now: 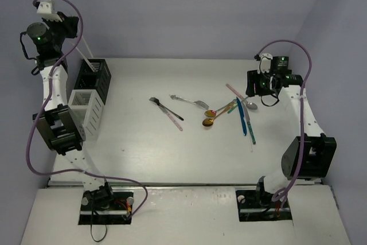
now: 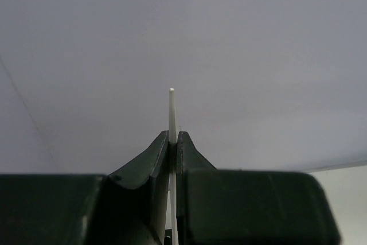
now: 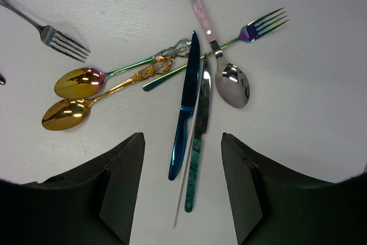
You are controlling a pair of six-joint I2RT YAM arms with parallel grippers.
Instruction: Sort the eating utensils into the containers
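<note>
My left gripper [image 1: 73,28] is raised at the far left and shut on a thin pale stick [image 1: 85,50] that slants down toward the black caddy [image 1: 96,76]. The left wrist view shows the stick [image 2: 171,107] pinched between the fingers [image 2: 155,159]. The white caddy [image 1: 86,110] stands just in front of the black one. My right gripper [image 3: 182,142] is open above a blue knife [image 3: 184,124], a green-handled knife [image 3: 198,147] and another pale stick [image 3: 182,199]. Beside them lie a pink-handled spoon [image 3: 229,81], a gold spoon [image 3: 66,113], an iridescent spoon [image 3: 77,81] and an iridescent fork [image 3: 258,27].
A black-handled fork [image 1: 166,109] crossing a pink-handled piece and a silver fork [image 1: 189,101] lie mid-table. The utensil cluster [image 1: 238,112] lies at the right. Both caddies stand by the left wall. Walls enclose the table on three sides.
</note>
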